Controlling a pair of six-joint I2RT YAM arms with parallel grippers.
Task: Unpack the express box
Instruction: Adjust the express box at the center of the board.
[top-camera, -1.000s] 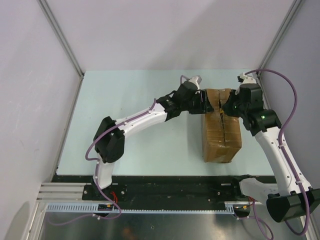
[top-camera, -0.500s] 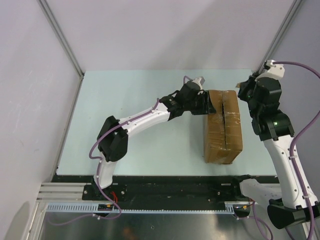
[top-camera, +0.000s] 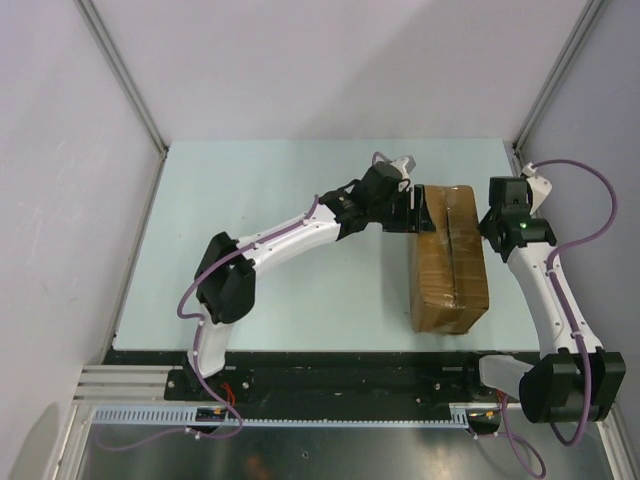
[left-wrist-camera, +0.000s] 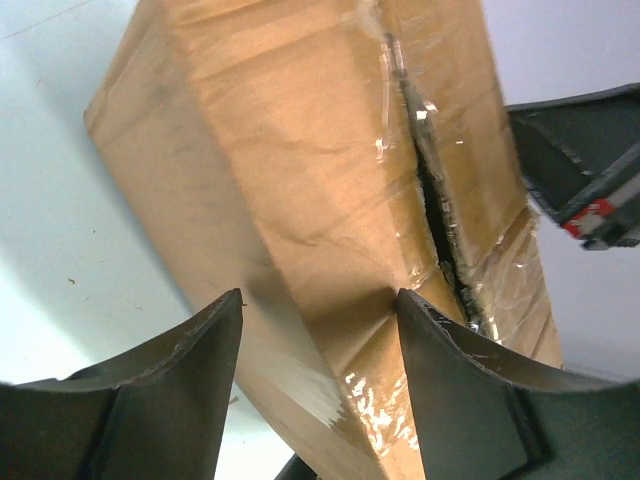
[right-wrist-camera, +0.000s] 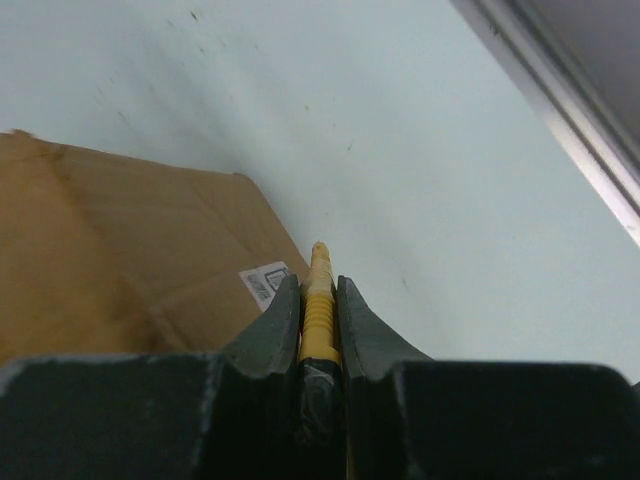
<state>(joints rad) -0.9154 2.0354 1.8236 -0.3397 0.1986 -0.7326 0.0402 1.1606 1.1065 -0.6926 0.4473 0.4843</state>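
The express box lies near the bench's right edge, its taped top seam split. The left gripper is spread astride a far corner, perhaps touching. The right gripper pinches a yellow utility knife beside the box. The board looks stiff and the tape slick, so a flap edge seems the best hold.

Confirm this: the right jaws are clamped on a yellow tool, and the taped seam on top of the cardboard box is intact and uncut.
Wrong on the seam: the left wrist view shows it split open, a dark gap running along the express box. The rest stands: the right gripper has its jaws clamped on the yellow tool.
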